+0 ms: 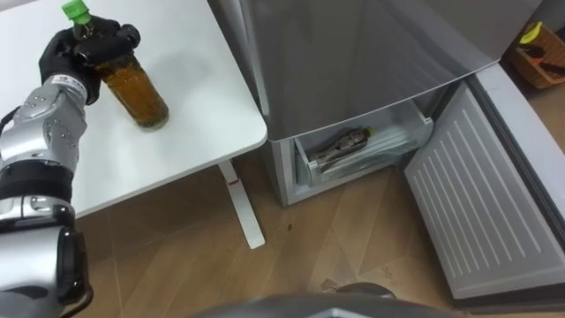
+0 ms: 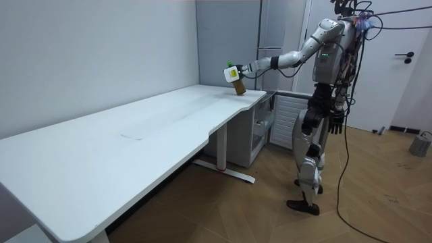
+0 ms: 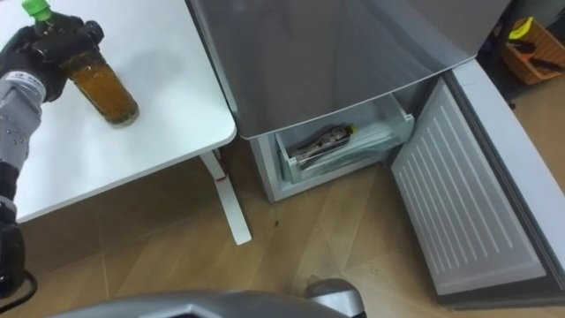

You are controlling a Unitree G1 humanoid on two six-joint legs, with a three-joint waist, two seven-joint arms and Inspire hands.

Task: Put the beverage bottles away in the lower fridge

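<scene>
Currently the left hand, black-gloved, is wrapped around the neck and shoulder of the drink bottle: clear plastic, round body, amber liquid, green screw cap. The bottle leans with its cap toward the far left, over the white table near the table's right edge; can't tell whether its base touches the top. Tabletop is smooth and matte with a rounded near-right corner, on a white leg with a flat foot. Just right of the table is the grey fridge, with a smooth, slightly glossy front. Its lower door is swung wide open to the right, with a ribbed white inner liner. The translucent drawer in the lower compartment is pulled out, and a second bottle lies on its side in it. Wood-plank floor is open between the table leg and the door. An orange bin sits at the far right behind the door. In the room view the robot stands upright by the table corner in front of the fridge, left arm stretched out, right hand hanging at the hip, its fingers open.
</scene>
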